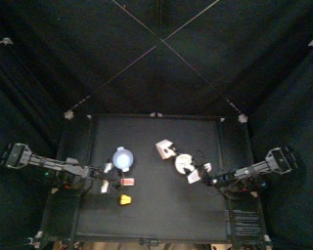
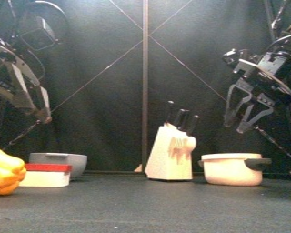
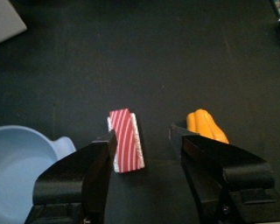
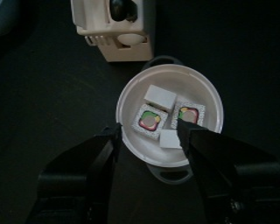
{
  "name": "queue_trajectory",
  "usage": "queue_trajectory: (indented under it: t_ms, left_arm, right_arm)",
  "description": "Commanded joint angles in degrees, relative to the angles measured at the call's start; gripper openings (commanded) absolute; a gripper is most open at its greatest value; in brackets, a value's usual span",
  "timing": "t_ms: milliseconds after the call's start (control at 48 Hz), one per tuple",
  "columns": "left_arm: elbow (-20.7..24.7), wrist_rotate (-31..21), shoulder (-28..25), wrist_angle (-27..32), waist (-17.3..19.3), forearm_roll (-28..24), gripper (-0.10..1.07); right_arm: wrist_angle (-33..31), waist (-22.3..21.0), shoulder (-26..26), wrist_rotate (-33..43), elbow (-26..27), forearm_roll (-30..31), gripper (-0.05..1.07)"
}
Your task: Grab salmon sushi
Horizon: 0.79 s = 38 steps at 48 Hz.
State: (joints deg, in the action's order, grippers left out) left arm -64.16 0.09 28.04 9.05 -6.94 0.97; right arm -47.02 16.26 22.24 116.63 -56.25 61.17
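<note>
The salmon sushi point(image 3: 127, 138), a small red-and-white striped block, lies on the black table between the spread jaws of my left gripper point(image 3: 143, 150). That gripper is open and hangs above it. From the top the sushi point(image 1: 126, 182) sits just in front of the pale blue bowl point(image 1: 122, 158), with the left gripper point(image 1: 105, 172) beside it. At table height the sushi point(image 2: 48, 173) shows red on a white base. My right gripper point(image 4: 150, 144) is open, hovering over a white pot point(image 4: 166, 109) on the right side.
A yellow-orange piece point(image 3: 205, 125) lies close to the sushi, large at the near left point(image 2: 3, 170). The blue bowl point(image 3: 20, 162) is on its other side. A white knife block point(image 2: 173, 153) stands mid-table, and the white pot point(image 2: 233, 168) holds several sushi rolls.
</note>
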Motion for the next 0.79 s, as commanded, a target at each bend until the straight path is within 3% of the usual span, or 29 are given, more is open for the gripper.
queue_trajectory:
  t_ms: [0,521,771]
  left_arm:
    - [3.08,0.00,-2.81,0.35,-0.09,-1.05,0.86]
    - [13.18,0.00,-18.81,8.70,0.44,-7.47,0.87]
    - [16.96,0.00,-23.03,12.57,1.67,-8.70,0.87]
  right_arm:
    - [-0.09,0.00,0.44,0.09,1.14,0.18,0.87]
    - [0.00,-0.09,0.18,0.09,1.05,0.00,0.87]
    - [0.00,-0.09,0.09,0.09,0.97,0.09,0.87]
